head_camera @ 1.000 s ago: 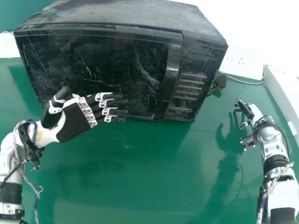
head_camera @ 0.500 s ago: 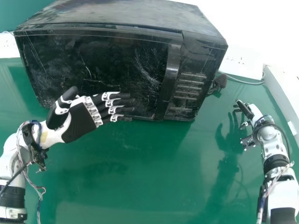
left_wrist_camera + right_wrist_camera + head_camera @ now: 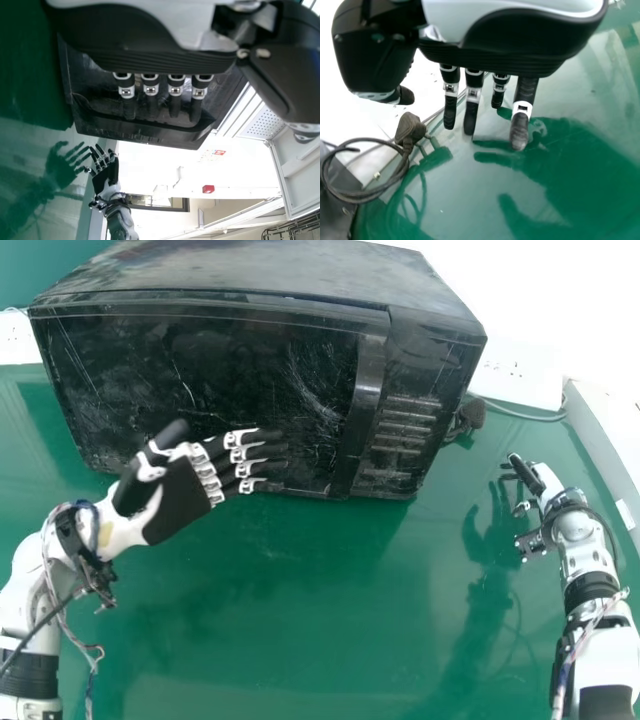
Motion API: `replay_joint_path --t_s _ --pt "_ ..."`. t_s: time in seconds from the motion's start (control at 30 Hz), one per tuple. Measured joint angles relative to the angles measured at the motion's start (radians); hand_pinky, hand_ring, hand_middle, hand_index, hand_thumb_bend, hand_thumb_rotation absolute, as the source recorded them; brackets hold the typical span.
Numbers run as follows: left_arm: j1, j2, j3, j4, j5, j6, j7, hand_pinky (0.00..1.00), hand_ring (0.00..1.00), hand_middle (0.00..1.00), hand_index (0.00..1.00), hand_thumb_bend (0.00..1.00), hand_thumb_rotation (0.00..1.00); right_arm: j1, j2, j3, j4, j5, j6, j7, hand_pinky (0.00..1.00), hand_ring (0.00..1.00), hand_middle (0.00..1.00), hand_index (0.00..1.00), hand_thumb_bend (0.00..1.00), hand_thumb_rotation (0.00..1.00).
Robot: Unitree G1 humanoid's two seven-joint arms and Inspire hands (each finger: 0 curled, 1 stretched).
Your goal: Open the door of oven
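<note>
Green, glossy tabletop [image 3: 300,600] runs beneath everything. Straight, slightly spread fingers on the left hand [image 3: 180,502] point toward the door handle [image 3: 367,390], well apart from it; whether they touch the closed door [image 3: 240,370] is unclear. Behind them sits the black oven [image 3: 250,270]. Right of it, the right hand [image 3: 548,483] is open above the table, near a plug [image 3: 473,414].
</note>
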Motion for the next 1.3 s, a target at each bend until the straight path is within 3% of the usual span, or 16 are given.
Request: replay_joint_path --t_s 0.07,0.17,0.23,0.3,0.37,0.43,0.53,0.57,0.63,0.8,0.87,0.93,1.03,1.1,1.2,1.3 --pt "0.001 -0.009 -0.010 -0.006 0.017 -0.001 0.025 0.80 1.00 1.00 0.96 1.00 0.86 0.001 0.000 -0.008 0.000 0.008 0.000 0.000 0.66 0.71 0.72 0.79 0.52 0.43" --pt "0.003 -0.017 -0.020 -0.013 0.039 -0.003 0.054 0.82 1.00 1.00 0.97 1.00 0.88 0.001 0.001 -0.019 0.000 0.019 0.001 0.004 0.60 0.67 0.69 0.77 0.53 0.39" --pt "0.004 -0.018 -0.021 -0.020 0.046 -0.003 0.068 0.83 1.00 1.00 0.97 1.00 0.88 0.001 0.002 -0.021 0.000 0.020 0.001 0.004 0.71 0.77 0.79 0.80 0.53 0.39" --pt "0.007 -0.018 -0.021 -0.026 0.050 -0.003 0.077 0.84 1.00 1.00 0.97 1.00 0.87 0.001 0.002 -0.021 0.000 0.019 0.001 0.004 0.72 0.76 0.77 0.81 0.54 0.41" --pt "0.010 -0.020 -0.023 -0.033 0.058 -0.008 0.093 0.83 1.00 1.00 0.96 1.00 0.86 0.002 0.003 -0.036 0.000 0.031 0.005 0.004 0.60 0.67 0.68 0.78 0.56 0.34" --pt "0.010 -0.022 -0.029 -0.035 0.071 -0.010 0.110 0.83 1.00 1.00 0.96 1.00 0.86 0.003 0.002 -0.033 0.000 0.033 0.005 0.004 0.67 0.72 0.73 0.78 0.54 0.43" --pt "0.010 -0.028 -0.046 -0.041 0.081 -0.010 0.132 0.83 1.00 1.00 0.97 1.00 0.86 0.003 0.002 -0.028 -0.001 0.027 0.005 0.004 0.73 0.77 0.78 0.80 0.54 0.37" --pt "0.010 -0.027 -0.049 -0.041 0.084 -0.010 0.132 0.84 1.00 1.00 0.97 1.00 0.86 0.003 0.003 -0.036 -0.001 0.034 0.006 0.004 0.68 0.74 0.76 0.80 0.54 0.32" --pt "0.010 -0.025 -0.059 -0.038 0.093 -0.013 0.130 0.82 1.00 1.00 0.98 1.00 0.87 0.003 0.002 -0.024 -0.002 0.028 0.004 0.004 0.74 0.79 0.80 0.81 0.53 0.45" --pt "-0.002 -0.024 -0.065 -0.001 0.121 -0.042 0.122 0.84 1.00 1.00 0.98 1.00 0.88 0.003 0.004 -0.041 -0.002 0.042 0.008 0.004 0.58 0.63 0.65 0.78 0.53 0.36" --pt "-0.006 -0.024 -0.071 0.001 0.131 -0.043 0.125 0.83 1.00 1.00 0.97 1.00 0.87 0.003 0.004 -0.036 -0.003 0.040 0.008 0.004 0.65 0.69 0.69 0.77 0.54 0.41" --pt "-0.013 -0.025 -0.083 0.001 0.149 -0.046 0.136 0.81 1.00 1.00 0.97 1.00 0.88 0.002 0.004 -0.032 -0.003 0.037 0.008 0.004 0.60 0.66 0.67 0.77 0.55 0.40" --pt "-0.015 -0.026 -0.094 0.001 0.175 -0.061 0.147 0.78 1.00 1.00 0.96 1.00 0.90 0.002 0.003 -0.027 -0.003 0.035 0.008 0.003 0.67 0.71 0.71 0.78 0.53 0.40" --pt "-0.017 -0.029 -0.099 0.002 0.190 -0.069 0.153 0.77 1.00 1.00 0.96 1.00 0.89 0.002 0.003 -0.030 -0.003 0.036 0.008 0.003 0.62 0.67 0.68 0.77 0.54 0.36" --pt "-0.022 -0.034 -0.105 0.004 0.197 -0.069 0.160 0.74 0.99 1.00 0.96 1.00 0.89 0.002 0.003 -0.029 -0.003 0.036 0.008 0.003 0.76 0.79 0.79 0.79 0.57 0.38" --pt "-0.026 -0.041 -0.117 0.004 0.207 -0.069 0.175 0.74 0.98 0.99 0.96 1.00 0.88 0.002 0.004 -0.009 -0.004 0.016 0.006 -0.002 0.71 0.75 0.76 0.80 0.54 0.40"
